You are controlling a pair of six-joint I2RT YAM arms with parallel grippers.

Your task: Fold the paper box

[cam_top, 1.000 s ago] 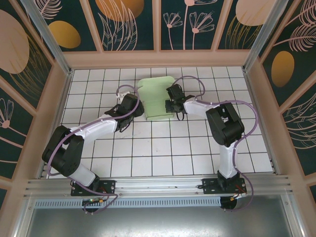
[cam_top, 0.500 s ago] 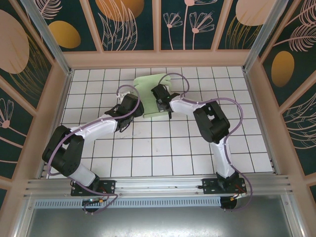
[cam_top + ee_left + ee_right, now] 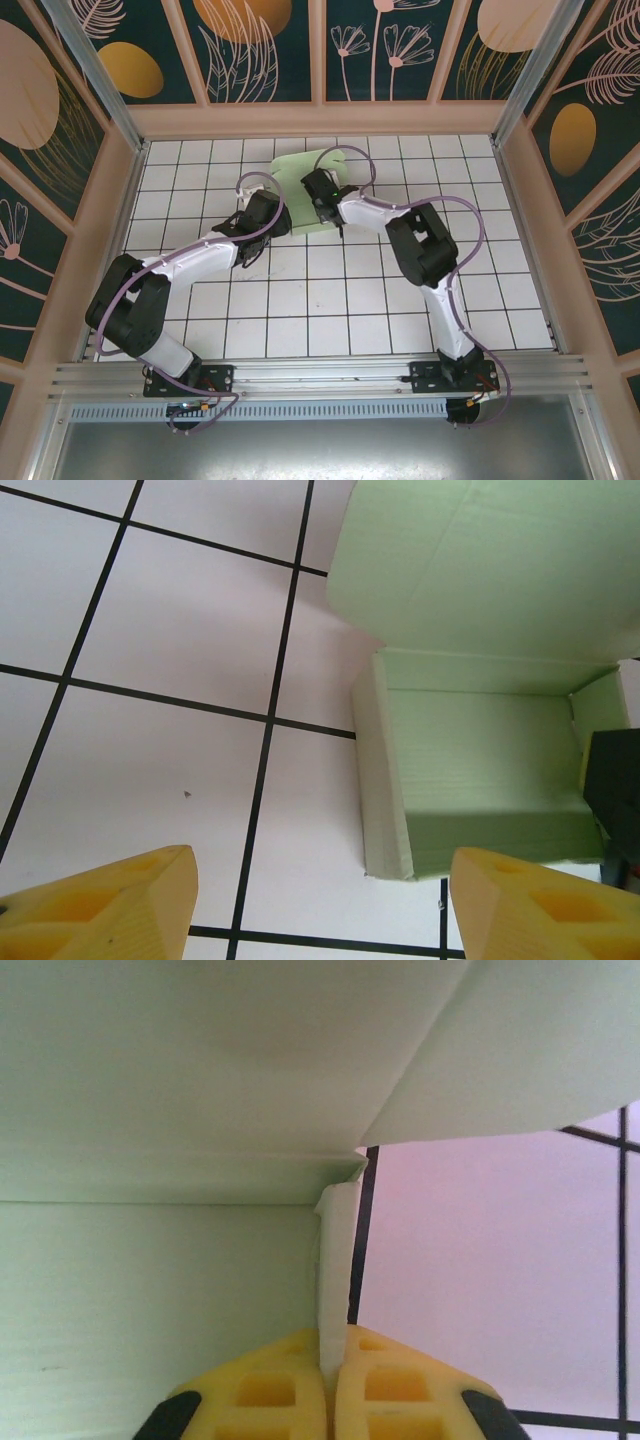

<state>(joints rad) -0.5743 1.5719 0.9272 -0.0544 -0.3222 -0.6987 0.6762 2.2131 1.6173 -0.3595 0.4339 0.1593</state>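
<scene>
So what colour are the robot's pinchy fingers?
Yellow. The right wrist view shows the fingers best, pinching the pale mint-green paper box.

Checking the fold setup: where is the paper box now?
In the top view, the paper box sits at the far centre of the table, beside the open left gripper, one wall pinched by the right gripper.

Paper box [image 3: 480, 770] on table [image 3: 180, 750], just ahead of left gripper [image 3: 320, 875], fingers spread. Side wall [image 3: 338, 1260] between right gripper [image 3: 333, 1370] fingers, touching both.
</scene>
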